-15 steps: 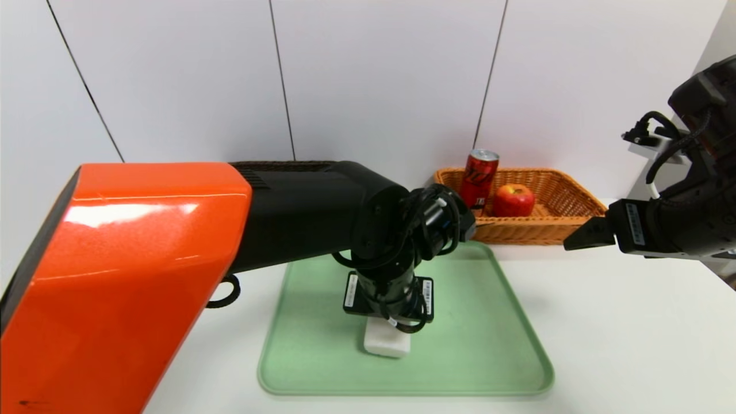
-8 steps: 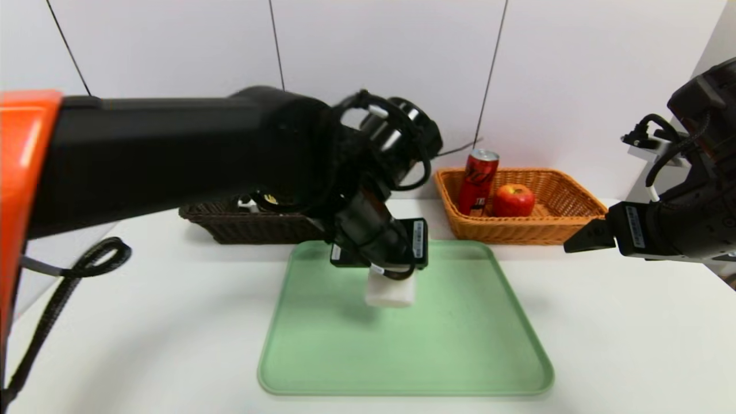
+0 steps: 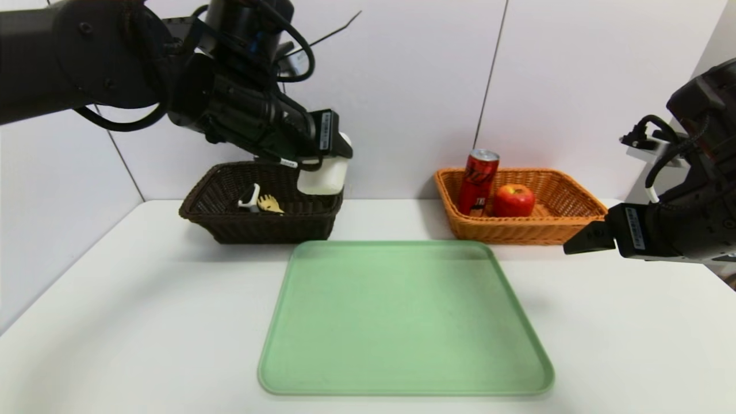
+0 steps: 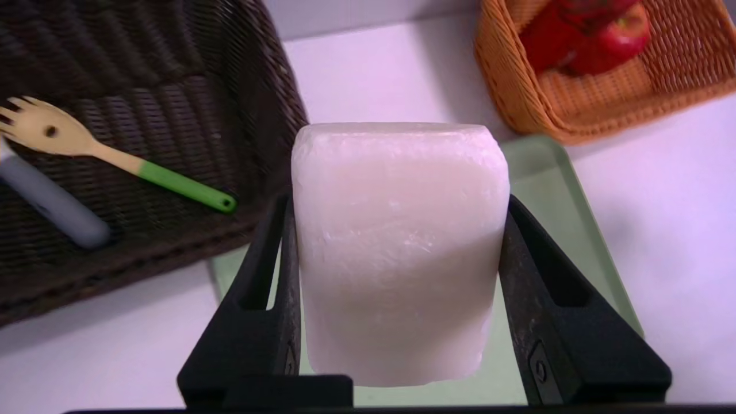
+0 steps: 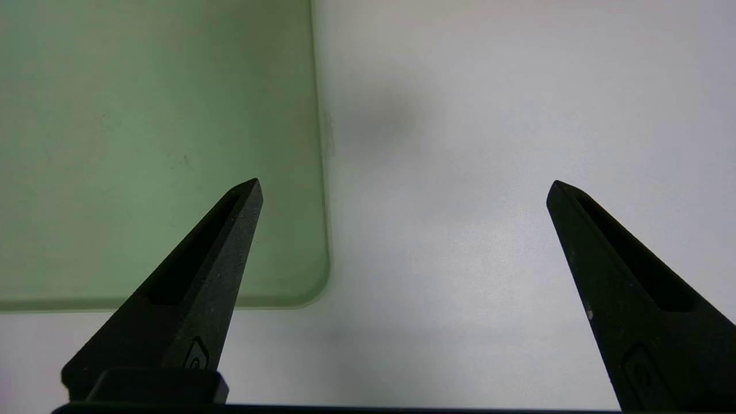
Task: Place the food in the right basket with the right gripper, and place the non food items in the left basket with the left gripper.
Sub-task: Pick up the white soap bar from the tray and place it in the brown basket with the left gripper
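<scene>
because the white block is no food, i carry it with my left end effector, whose two fingers press flat against its opposite sides so it cannot slip out. it looks like a bar of soap, though i cannot be sure. it hangs in the air just above the near right corner of the dark left basket, not yet over the middle, so i judge the next need is to bring it further in over the weave before letting go. inside that basket a wooden fork with a green handle and a grey-handled tool already lie, which fits the sorting: non food goes there. the orange right basket holds the red can upright and the apple beside it. the green tray on the desk has nothing on it, so this block seems the last item. my right end effector hangs idle with fingers wide apart over the desk by the tray's right edge, holding nothing, since no food is left to fetch.
</scene>
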{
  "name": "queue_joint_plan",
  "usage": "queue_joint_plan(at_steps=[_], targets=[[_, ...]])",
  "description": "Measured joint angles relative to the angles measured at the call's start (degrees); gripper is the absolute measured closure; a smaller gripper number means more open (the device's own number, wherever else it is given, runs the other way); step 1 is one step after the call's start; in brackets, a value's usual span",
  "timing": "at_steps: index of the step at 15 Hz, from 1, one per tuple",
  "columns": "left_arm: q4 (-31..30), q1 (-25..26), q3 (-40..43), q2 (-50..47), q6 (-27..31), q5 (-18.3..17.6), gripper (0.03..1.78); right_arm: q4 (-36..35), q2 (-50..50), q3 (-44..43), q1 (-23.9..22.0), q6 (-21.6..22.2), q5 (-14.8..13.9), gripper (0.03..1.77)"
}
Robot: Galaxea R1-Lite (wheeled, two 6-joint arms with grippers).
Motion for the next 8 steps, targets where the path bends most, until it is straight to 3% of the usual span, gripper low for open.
queue_joint_plan(at_steps=[8], targets=[[-8.66, 11.06, -0.29, 7.84, 0.57, -3.08, 0.84, 0.0, -0.11, 0.4, -0.33, -0.22, -0.11, 0.09]])
